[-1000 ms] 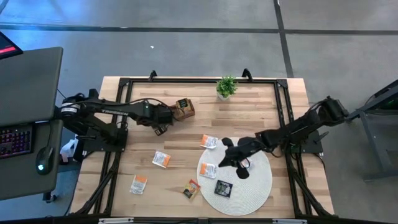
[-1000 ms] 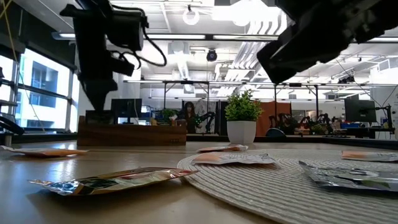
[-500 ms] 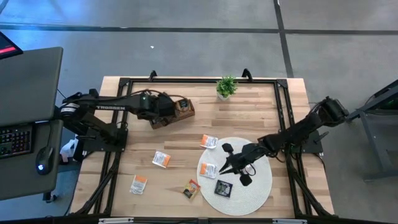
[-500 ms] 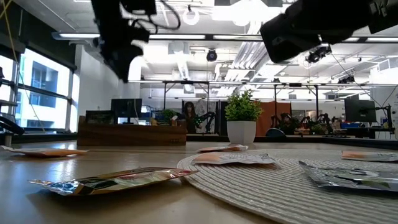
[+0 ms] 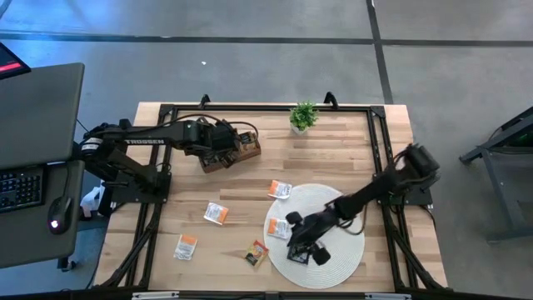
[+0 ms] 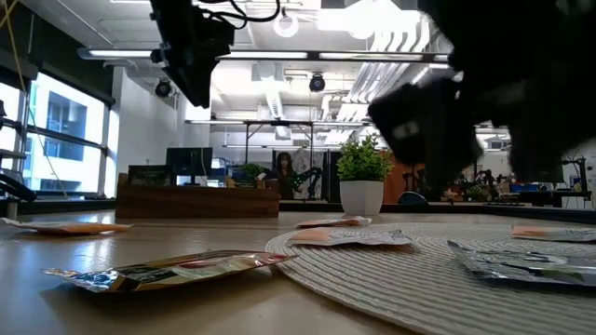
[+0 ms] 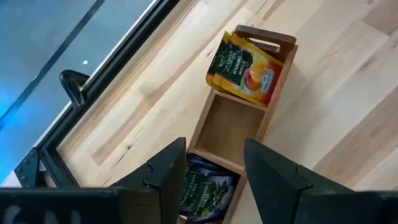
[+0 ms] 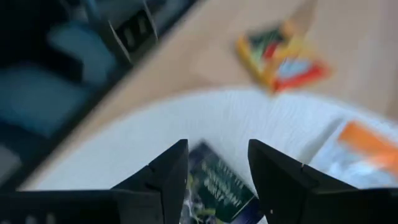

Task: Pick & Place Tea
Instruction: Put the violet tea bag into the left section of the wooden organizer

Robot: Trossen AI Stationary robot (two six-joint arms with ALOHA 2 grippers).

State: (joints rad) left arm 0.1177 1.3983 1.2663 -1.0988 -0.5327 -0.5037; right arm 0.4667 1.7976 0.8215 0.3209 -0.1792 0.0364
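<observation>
Flat square tea sachets lie about: white-and-orange ones on the wood (image 5: 216, 213) (image 5: 186, 246) (image 5: 280, 189), one on the round woven mat (image 5: 278, 227), and a yellow-brown one (image 5: 256, 252) by the mat's left rim. A black sachet (image 8: 217, 186) lies on the mat (image 5: 337, 200). My right gripper (image 5: 305, 243) hovers open just over it, a finger on either side. My left gripper (image 7: 214, 171) hangs open above the wooden tray (image 5: 237, 148). The tray holds a yellow-orange sachet (image 7: 242, 65) and a dark one (image 7: 202, 193).
A small potted plant (image 5: 303, 116) stands at the table's far edge. A black frame (image 5: 166, 158) runs around the table top. A desk with a keyboard (image 5: 21, 187) stands beyond the table's left side. Bare wood lies between tray and mat.
My right gripper has gone from the mat's far part toward the near edge, down over the black sachet, and has opened. My left gripper has risen from beside the tray's near-left end and now stands over the tray.
</observation>
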